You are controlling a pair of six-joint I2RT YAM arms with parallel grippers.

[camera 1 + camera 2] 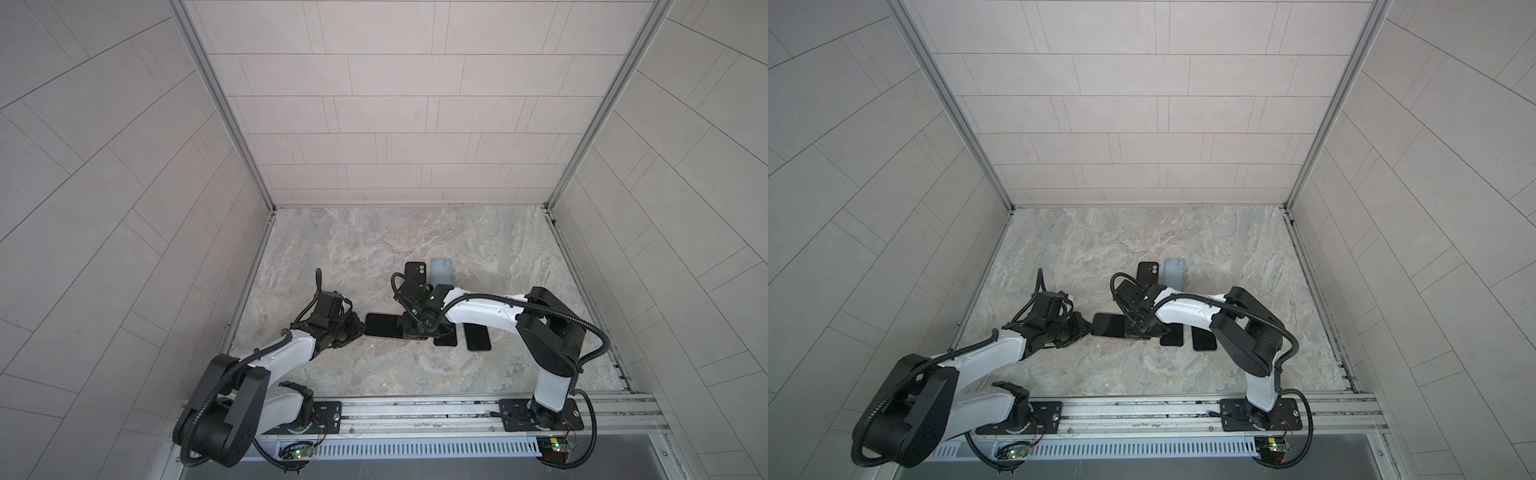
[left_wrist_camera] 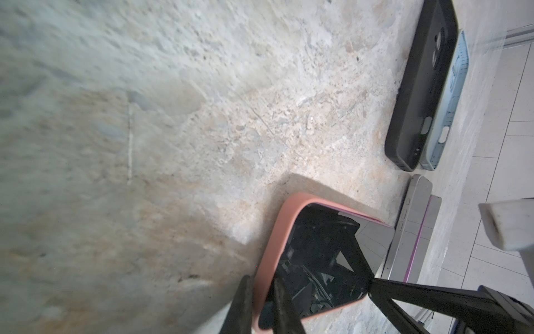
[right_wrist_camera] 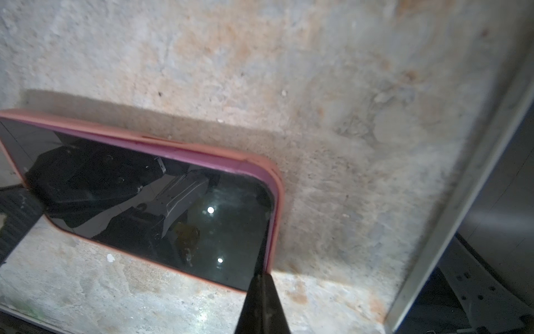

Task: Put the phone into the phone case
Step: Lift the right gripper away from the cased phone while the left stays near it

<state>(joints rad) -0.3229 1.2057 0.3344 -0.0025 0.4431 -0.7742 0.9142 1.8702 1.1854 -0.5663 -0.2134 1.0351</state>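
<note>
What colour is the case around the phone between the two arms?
Salmon pink. The case shows best in the right wrist view.

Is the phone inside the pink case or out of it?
Only partly in: the purple side of the phone still stands above the rim of the pink case along one long edge and one end in the right wrist view.

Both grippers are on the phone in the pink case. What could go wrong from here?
The left gripper pinches the pink case rim at one end; pulling could peel it off the phone. The right gripper, shut, presses its tip on the glossy screen near a corner and could skid off. Close beside it lies another phone, which could get nudged.
</note>
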